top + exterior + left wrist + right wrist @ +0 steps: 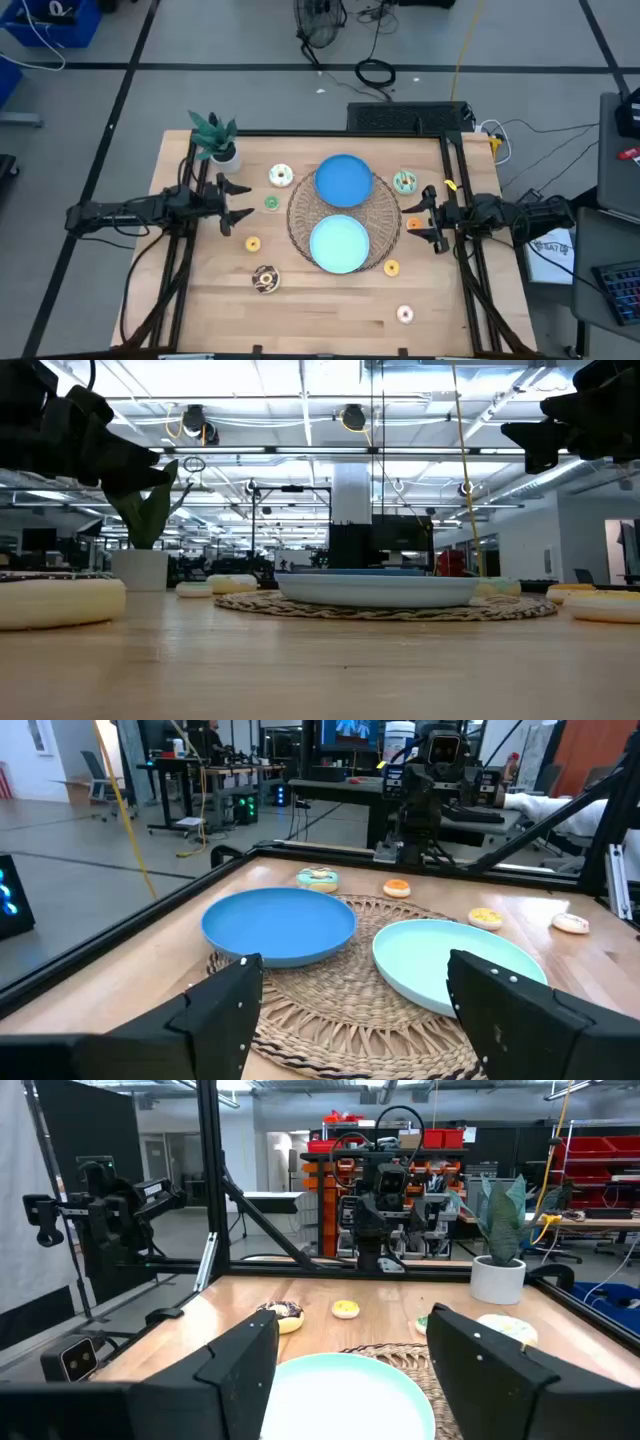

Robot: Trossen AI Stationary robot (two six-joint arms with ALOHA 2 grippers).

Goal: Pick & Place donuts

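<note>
Several small toy donuts lie flat on the wooden table around a woven mat. On the left are a white-iced one (281,176), a green one (271,203), a yellow one (252,243) and a chocolate one (265,279). On the right are a teal sprinkled one (404,182), an orange one (391,268) and a pink one (405,314). My left gripper (238,203) hovers open at the left side, near the green donut. My right gripper (427,216) hovers open at the mat's right edge. The left wrist view shows the teal donut (318,877); the right wrist view shows the chocolate one (285,1315).
A dark blue plate (344,180) and a light teal plate (339,243) rest on the round woven mat (300,215) at the table's middle. A small potted plant (215,140) stands at the far left corner. Bare wood lies along the near edge.
</note>
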